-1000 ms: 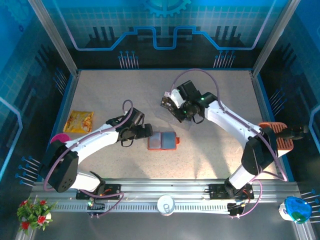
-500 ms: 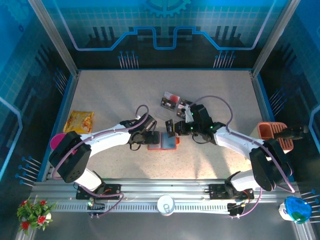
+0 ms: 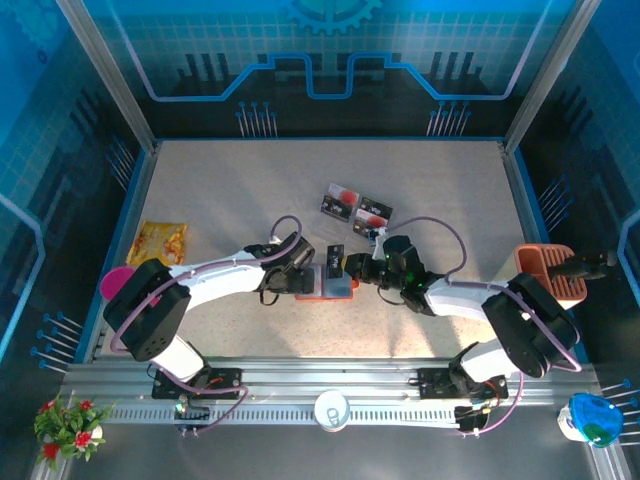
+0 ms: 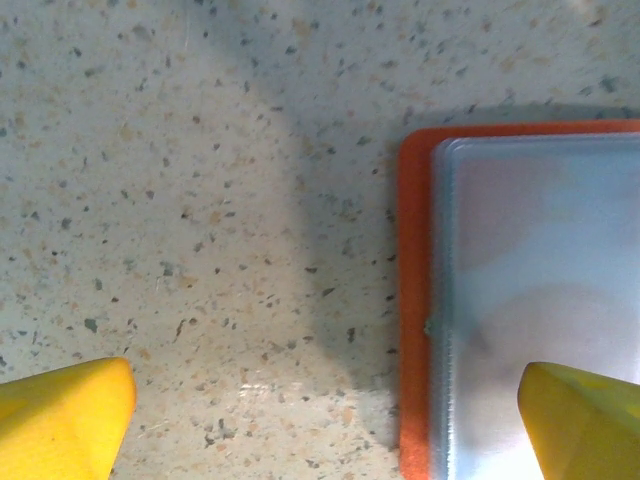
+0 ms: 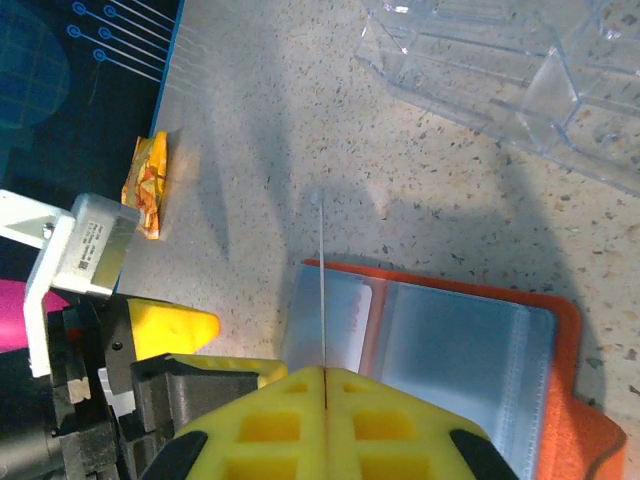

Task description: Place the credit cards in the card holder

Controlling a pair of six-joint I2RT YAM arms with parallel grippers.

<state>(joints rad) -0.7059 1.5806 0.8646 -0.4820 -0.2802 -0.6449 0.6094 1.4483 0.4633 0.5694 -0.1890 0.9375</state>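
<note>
Open card holder (image 3: 326, 283), orange-red outside with grey-blue pockets facing up, lying flat with its long axis running between the two arms. The right gripper (image 3: 347, 266) hangs just above the holder's right half, clenched on the held credit card (image 3: 336, 257), which is tilted, its broad face turned up. In the right wrist view the held credit card (image 5: 322, 280) appears as a thin line reaching out from the right gripper (image 5: 325, 375) over the pocket panel of the card holder (image 5: 440, 340) farther from that arm's base, with the card's free edge reaching past the holder's far rim over bare tabletop. The coming move probably calls for tilting and lowering that edge into a pocket mouth; which way the mouth opens cannot be told. The left gripper (image 3: 304, 279) is released and wide at the holder's opposite end; its wrist view shows the left gripper (image 4: 320, 420) straddling the rim of the card holder (image 4: 412, 300), one fingertip over a pocket, the other over bare tabletop (image 4: 200, 200). The loose credit cards (image 3: 341, 200) lie beyond the holder, away from the arm bases. The surface is pale speckled stone; a snack packet (image 3: 160, 241) lies well left of the holder, an orange basket (image 3: 545, 268) well right; blue circuit-patterned walls (image 3: 320, 60) enclose the cell.
</note>
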